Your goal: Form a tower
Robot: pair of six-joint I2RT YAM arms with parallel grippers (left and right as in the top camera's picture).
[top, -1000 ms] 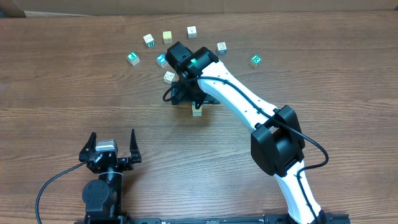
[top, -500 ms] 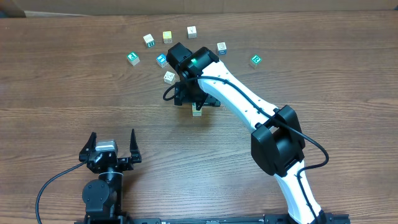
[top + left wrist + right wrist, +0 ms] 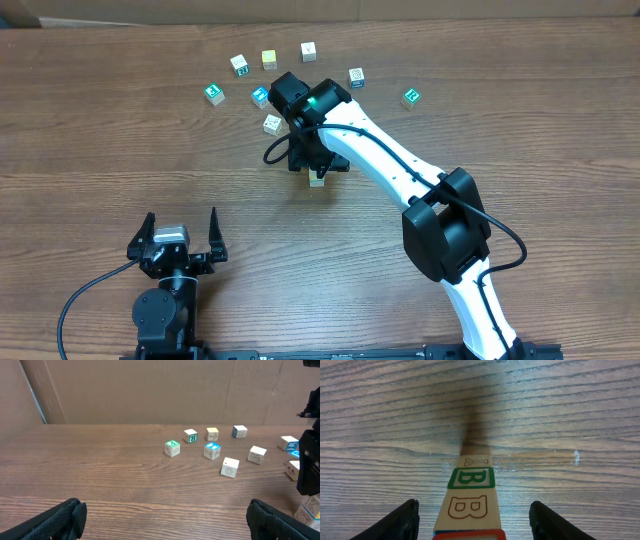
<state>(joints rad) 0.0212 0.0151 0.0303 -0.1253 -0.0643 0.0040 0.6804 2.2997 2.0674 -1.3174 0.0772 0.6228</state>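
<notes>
The tower (image 3: 470,500) is a narrow stack of wooden letter cubes. In the right wrist view its side shows a brown B, a green B and a Y below, with a red-edged face nearest the camera. My right gripper (image 3: 472,520) straddles its upper part, open. One finger (image 3: 402,520) is to the left and the other to the right, each with a gap to the wood. From overhead the tower (image 3: 317,180) peeks out under the right gripper (image 3: 316,165). My left gripper (image 3: 182,222) rests open near the table's front edge, holding nothing.
Several loose letter cubes lie in an arc behind the tower, among them a green-marked cube (image 3: 214,93), a yellow cube (image 3: 269,59), a blue cube (image 3: 260,97) and a far-right cube (image 3: 411,97). A pale cube (image 3: 272,123) lies close to the right arm (image 3: 380,155).
The right gripper's jaws have drawn in from wide open towards the tower's sides. The tower, the loose cubes and the left arm have not moved.
</notes>
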